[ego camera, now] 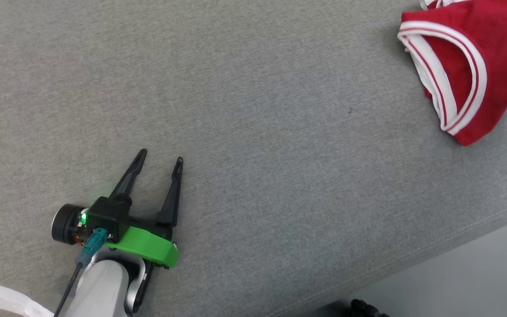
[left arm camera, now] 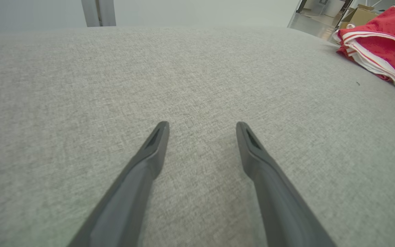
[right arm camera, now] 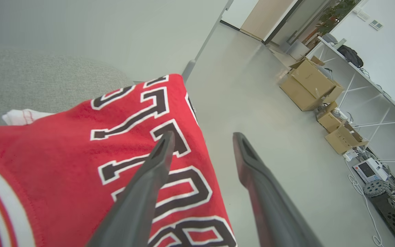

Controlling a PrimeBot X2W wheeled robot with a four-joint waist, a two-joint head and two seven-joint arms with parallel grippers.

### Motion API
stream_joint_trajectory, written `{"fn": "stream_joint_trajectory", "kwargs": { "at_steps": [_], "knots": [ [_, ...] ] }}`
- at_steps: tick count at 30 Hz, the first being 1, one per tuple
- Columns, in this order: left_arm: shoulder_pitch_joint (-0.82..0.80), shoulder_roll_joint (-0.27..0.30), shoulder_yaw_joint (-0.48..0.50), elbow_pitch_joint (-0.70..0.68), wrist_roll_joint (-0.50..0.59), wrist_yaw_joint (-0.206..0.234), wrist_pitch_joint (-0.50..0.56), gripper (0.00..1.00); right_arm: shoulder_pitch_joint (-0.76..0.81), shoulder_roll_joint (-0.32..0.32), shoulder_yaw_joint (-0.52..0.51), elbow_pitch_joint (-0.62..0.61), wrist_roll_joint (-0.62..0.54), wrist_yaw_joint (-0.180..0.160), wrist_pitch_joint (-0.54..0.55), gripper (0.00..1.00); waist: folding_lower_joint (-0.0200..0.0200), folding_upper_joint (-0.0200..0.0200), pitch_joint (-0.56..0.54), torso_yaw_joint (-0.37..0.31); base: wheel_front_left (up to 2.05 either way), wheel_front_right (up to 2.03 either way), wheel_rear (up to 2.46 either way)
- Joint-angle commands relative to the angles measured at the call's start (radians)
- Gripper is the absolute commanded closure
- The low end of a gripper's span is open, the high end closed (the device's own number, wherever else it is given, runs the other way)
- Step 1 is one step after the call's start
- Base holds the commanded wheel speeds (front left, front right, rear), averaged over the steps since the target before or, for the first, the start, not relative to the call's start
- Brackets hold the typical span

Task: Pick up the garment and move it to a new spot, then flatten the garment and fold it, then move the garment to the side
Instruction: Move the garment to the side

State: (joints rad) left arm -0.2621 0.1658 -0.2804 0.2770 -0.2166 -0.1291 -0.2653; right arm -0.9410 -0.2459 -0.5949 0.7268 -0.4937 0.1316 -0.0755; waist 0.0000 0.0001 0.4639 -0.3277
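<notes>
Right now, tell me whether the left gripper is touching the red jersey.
No: in the head view the left gripper lies open over bare grey upholstery, well apart from the red jersey.

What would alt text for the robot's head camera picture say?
A red jersey with white trim lies at the upper right of a grey fabric surface. At the lower left, the robot's left gripper has its two dark fingers open, holding nothing.

Grey fabric surface (ego camera: 253, 132), pale floor (right arm camera: 259, 103), cardboard boxes (right arm camera: 309, 84)
</notes>
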Motion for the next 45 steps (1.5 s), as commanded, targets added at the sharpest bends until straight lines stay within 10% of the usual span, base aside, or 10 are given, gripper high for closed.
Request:
{"fn": "stream_joint_trajectory", "kwargs": {
  "at_steps": [1, 8, 16, 27, 45],
  "knots": [
    [-0.002, 0.006, 0.013, 0.020, -0.006, -0.002, 0.003, 0.00, 0.019, 0.016, -0.024, -0.006, -0.024, -0.002, -0.013, 0.00, 0.0000, -0.0001, 0.002, 0.019, 0.00, 0.00, 0.00],
    [0.024, -0.016, 0.036, 0.027, 0.003, -0.002, 0.002, 0.00, 0.052, 0.098, -0.065, 0.018, -0.037, -0.002, -0.139, 0.00, 0.0000, -0.0001, -0.059, 0.032, 0.00, 0.00, 0.00],
    [0.076, -0.058, 0.110, 0.036, 0.028, -0.003, 0.002, 0.00, 0.124, 0.185, 0.127, -0.017, 0.096, -0.002, -0.190, 0.00, 0.0000, -0.0001, -0.171, 0.084, 0.00, 0.00, 0.00],
    [0.130, -0.104, 0.226, 0.075, 0.037, -0.002, 0.002, 0.00, 0.384, 0.193, 0.390, -0.166, 0.414, -0.002, -0.190, 0.00, 0.0000, -0.0001, -0.284, 0.230, 0.00, 0.00, 0.00],
    [0.206, -0.113, 0.275, 0.097, 0.019, -0.002, 0.002, 0.00, 0.681, 0.193, 0.496, -0.245, 0.557, -0.002, -0.190, 0.00, 0.0000, -0.0001, -0.400, 0.347, 0.00, 0.00, 0.00]
  ]
}}
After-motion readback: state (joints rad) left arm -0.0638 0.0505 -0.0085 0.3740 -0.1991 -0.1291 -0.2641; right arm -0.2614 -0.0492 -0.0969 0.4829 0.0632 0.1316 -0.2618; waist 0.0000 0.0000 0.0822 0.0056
